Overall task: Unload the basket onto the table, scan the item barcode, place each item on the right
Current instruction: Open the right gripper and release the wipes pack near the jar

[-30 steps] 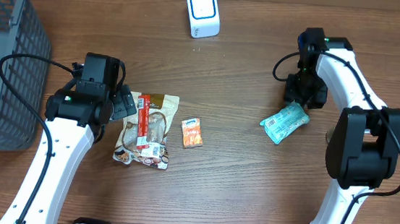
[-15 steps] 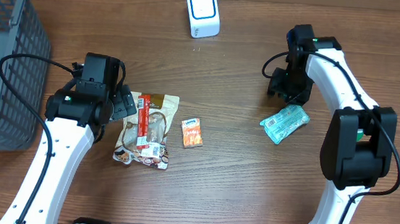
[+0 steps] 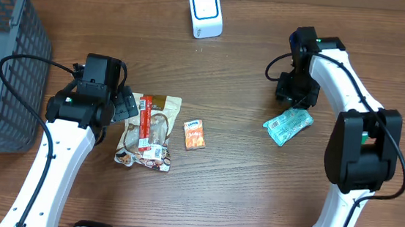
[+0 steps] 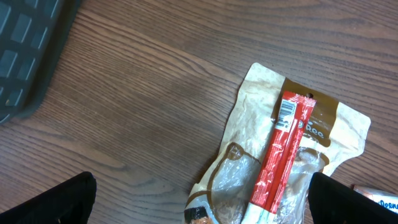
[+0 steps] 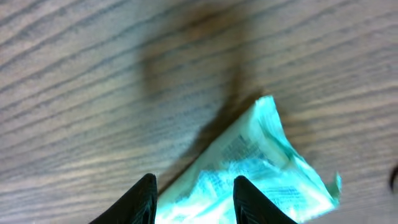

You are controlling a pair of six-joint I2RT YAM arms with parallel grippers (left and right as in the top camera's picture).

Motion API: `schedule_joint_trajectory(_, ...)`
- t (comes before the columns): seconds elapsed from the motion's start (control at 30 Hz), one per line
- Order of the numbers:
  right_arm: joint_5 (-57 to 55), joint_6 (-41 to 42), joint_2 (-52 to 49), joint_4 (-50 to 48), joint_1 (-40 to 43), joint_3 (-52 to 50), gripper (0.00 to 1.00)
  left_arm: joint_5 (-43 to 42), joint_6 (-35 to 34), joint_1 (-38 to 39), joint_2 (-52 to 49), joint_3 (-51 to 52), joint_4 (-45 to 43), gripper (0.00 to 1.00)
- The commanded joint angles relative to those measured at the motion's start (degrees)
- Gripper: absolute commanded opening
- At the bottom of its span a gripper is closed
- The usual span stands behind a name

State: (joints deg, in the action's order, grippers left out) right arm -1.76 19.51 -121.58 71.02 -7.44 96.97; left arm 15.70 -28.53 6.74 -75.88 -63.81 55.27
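A teal packet (image 3: 288, 126) lies flat on the wood at the right. My right gripper (image 3: 296, 101) hangs over its upper corner. In the right wrist view the packet (image 5: 261, 180) shows between and beyond the two dark fingertips (image 5: 147, 198), and the right gripper (image 5: 194, 200) is narrowed but open, with a gap left. The white and blue scanner (image 3: 205, 12) stands at the back centre. My left gripper (image 4: 200, 208) is wide open above a brown snack bag (image 4: 261, 106) with a red stick pack (image 4: 283, 155) on it, its barcode facing up.
A grey mesh basket (image 3: 1, 59) fills the far left, and its corner (image 4: 25, 56) shows in the left wrist view. A small orange packet (image 3: 195, 135) lies right of the brown bag (image 3: 149, 132). Bare wood lies between the orange packet and the teal one.
My right gripper swung left off the teal packet, then came back down toward its upper corner while its fingers narrowed. The packet stayed put. The left arm has not moved.
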Motion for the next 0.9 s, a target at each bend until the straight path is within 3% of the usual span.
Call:
schedule_joint_trajectory(0.0, -0.74, 0.50, 4.26, 1.42, 0.79, 0.11, 0.40, 0.76, 0.22, 0.02, 0.24, -0.94, -0.04, 1.00)
schedule_joint_trajectory(0.33, -3.87, 0.74, 4.15, 1.42, 1.36, -5.55, 0.41, 0.76, 0.22, 0.02, 0.24, -0.94, -0.04, 1.00)
schedule_joint_trajectory(0.5, -6.36, 1.09, 4.13, -3.91, 1.40, -11.69, 0.42, 0.76, 0.22, 0.02, 0.24, -0.94, -0.04, 0.99)
schedule_joint_trajectory(0.67, -6.29, 0.33, 4.13, -14.01, 1.40, -20.83, 0.51, 0.76, 0.24, 0.02, 0.24, -0.94, -0.04, 0.99)
schedule_joint_trajectory(0.87, -6.32, -3.34, 4.92, -13.27, 1.42, -18.47, 0.52, 0.76, 0.22, 0.02, 0.24, -0.94, -0.02, 1.00)
